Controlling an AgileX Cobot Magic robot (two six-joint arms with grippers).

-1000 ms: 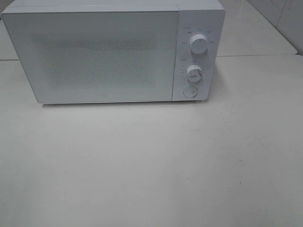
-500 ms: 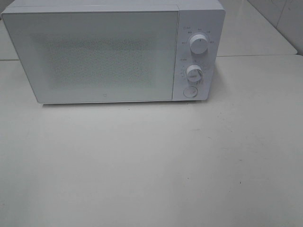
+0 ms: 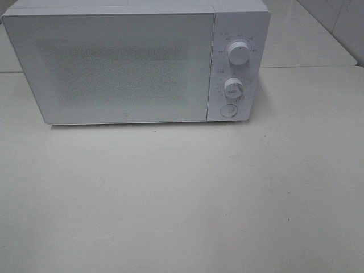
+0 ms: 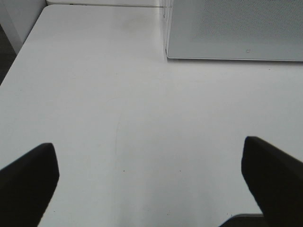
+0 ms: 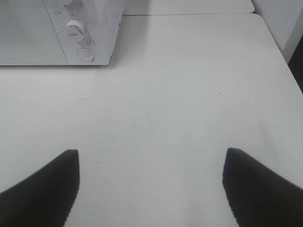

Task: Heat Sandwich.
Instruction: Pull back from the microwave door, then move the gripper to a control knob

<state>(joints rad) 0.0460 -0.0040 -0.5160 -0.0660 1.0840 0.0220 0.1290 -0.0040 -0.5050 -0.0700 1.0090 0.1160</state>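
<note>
Left gripper (image 4: pixel 147 144) and right gripper (image 5: pixel 151 152) hang empty, jaws apart, over the worktop (image 3: pixel 182 199); microwave door (image 3: pixel 114 65) is shut, sandwich unseen, so press the round button (image 3: pixel 228 111) squarely.

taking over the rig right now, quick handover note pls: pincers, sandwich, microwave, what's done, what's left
Left pincer: open, empty, above the table.
Right pincer: open, empty, above the table.
Microwave: at the back of the table, door shut.
The sandwich shows in no view; the door hides whatever is inside.
Done: cannot tell.
Left: probably locate the sandwich; if it is not inside, open the door, load it, shut, set the knobs.
</note>
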